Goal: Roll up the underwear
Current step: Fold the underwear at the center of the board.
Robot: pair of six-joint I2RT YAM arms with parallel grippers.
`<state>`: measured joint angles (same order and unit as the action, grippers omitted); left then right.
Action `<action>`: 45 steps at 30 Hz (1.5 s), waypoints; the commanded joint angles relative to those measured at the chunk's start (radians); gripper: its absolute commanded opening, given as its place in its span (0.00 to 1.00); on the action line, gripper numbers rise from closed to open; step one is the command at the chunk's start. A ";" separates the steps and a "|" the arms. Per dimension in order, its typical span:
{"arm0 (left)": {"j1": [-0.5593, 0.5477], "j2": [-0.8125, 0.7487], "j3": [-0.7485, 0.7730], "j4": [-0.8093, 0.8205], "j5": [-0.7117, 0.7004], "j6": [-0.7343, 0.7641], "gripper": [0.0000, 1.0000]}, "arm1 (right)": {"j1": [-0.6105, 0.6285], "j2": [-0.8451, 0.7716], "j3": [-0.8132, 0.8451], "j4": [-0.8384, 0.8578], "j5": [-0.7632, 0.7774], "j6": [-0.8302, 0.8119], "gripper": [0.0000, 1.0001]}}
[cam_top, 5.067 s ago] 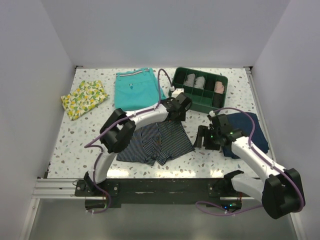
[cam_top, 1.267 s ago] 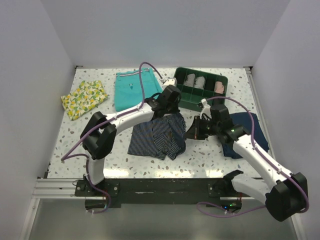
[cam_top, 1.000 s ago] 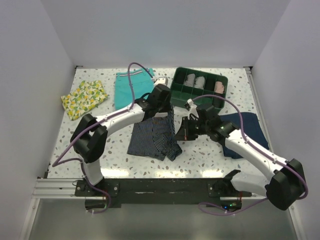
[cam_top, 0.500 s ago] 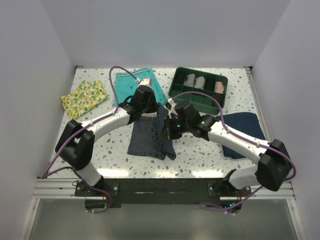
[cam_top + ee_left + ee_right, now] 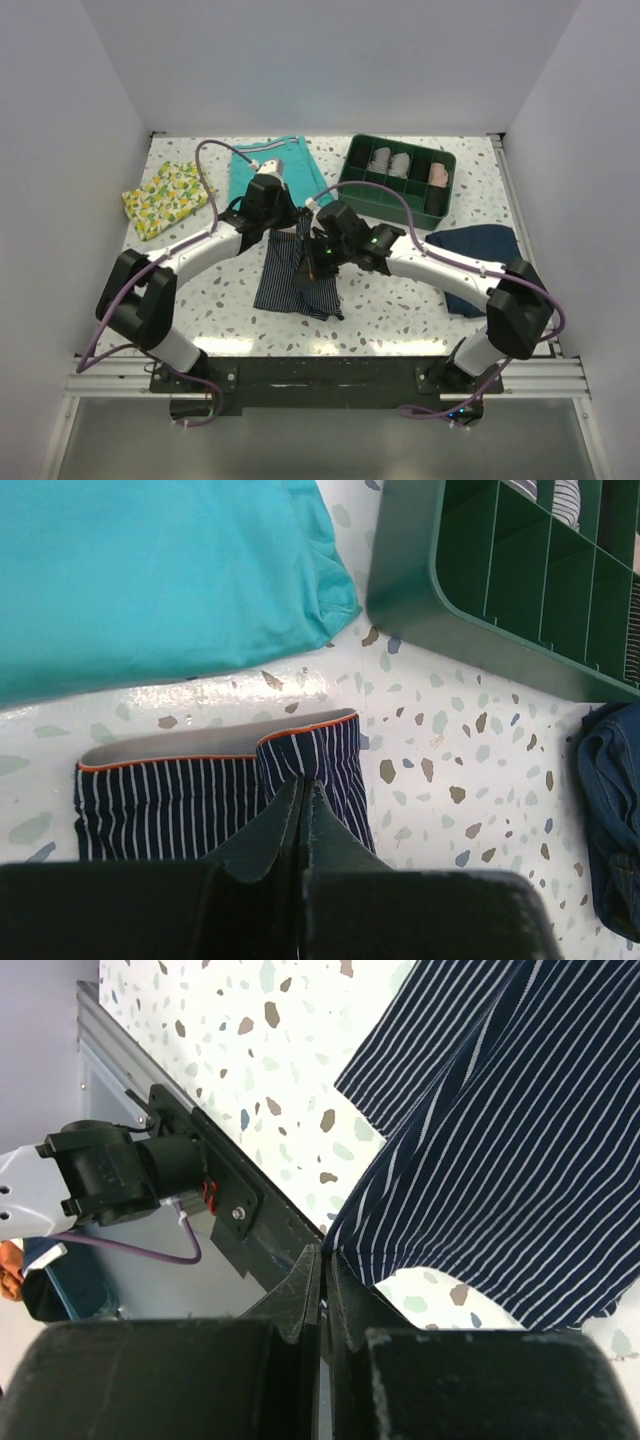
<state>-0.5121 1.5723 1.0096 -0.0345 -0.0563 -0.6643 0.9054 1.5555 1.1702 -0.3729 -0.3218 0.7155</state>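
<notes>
The underwear [image 5: 290,285] is dark navy with thin pale stripes and an orange-edged waistband, and it lies partly doubled over on the speckled table. In the left wrist view the underwear [image 5: 180,805] shows its waistband, and my left gripper [image 5: 303,782] is shut on the folded-over waistband corner. From above, the left gripper [image 5: 282,228] sits at the garment's far edge. My right gripper [image 5: 312,258] is shut on a lower edge of the underwear [image 5: 500,1130], lifting it off the table; its tips [image 5: 322,1252] pinch the cloth.
Teal shorts [image 5: 268,165] lie at the back left, beside a yellow lemon-print cloth [image 5: 168,197]. A green divided tray [image 5: 392,205] with rolled items stands at the back right. A plain navy garment [image 5: 482,255] lies at the right. The metal rail [image 5: 250,1225] runs along the near edge.
Both grippers have moved left, carrying the underwear's right side over its left half. The garment is now narrower and doubled.
</notes>
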 commanded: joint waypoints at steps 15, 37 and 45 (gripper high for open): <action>0.116 -0.083 -0.132 0.096 0.049 0.029 0.00 | 0.064 0.170 0.164 0.023 0.004 0.012 0.00; 0.198 0.037 -0.204 0.148 0.090 0.052 0.00 | 0.072 0.362 0.214 0.132 0.038 0.056 0.00; 0.210 0.008 -0.221 0.140 0.032 0.055 0.00 | 0.072 0.388 0.190 0.163 0.040 0.065 0.00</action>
<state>-0.3141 1.6104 0.8013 0.0662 0.0284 -0.6315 0.9707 1.9308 1.3502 -0.2615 -0.2985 0.7628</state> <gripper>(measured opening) 0.015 0.015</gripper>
